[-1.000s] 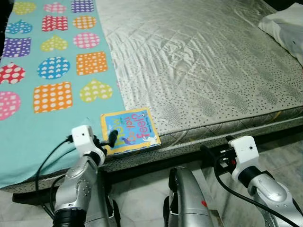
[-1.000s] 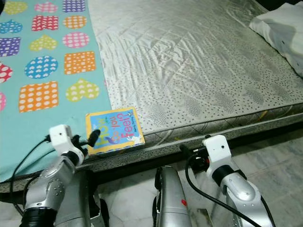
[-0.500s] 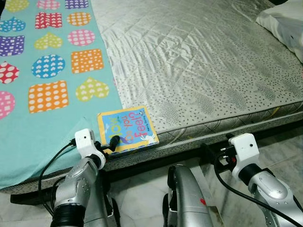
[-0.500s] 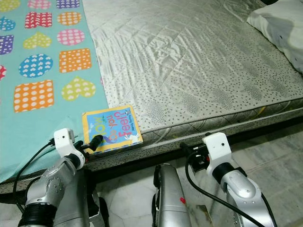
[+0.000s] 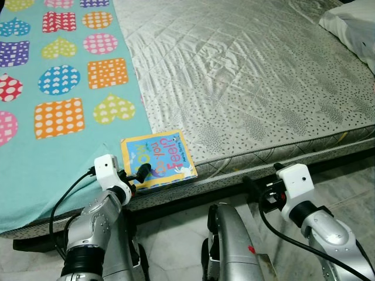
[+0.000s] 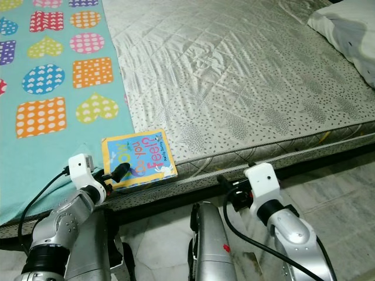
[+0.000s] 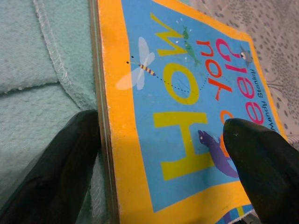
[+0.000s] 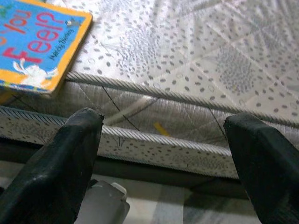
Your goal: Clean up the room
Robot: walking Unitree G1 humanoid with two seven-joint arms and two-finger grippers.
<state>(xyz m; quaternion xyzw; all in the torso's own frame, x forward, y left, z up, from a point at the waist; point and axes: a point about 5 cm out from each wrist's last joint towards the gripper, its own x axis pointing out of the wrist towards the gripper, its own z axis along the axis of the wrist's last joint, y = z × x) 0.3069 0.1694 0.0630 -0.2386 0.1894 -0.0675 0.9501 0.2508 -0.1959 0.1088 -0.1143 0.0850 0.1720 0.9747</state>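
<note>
Here, a quilted mattress (image 5: 252, 76) carries a teal shape-print blanket (image 5: 35, 146) at left. The picture book (image 5: 157, 158) lies at its near edge, overlapping the blanket hem. Left gripper (image 7: 163, 154) straddles its corner, fingers spread; right gripper (image 8: 163, 154) released, facing the mattress side.

I saw the book (image 5: 157, 160) lying flat at the mattress's (image 5: 252, 76) near edge, beside the teal blanket (image 5: 53, 105). My left gripper (image 5: 140, 174) touched the book's near-left corner. My right gripper (image 5: 253, 186) hung in front of the mattress edge.
</note>
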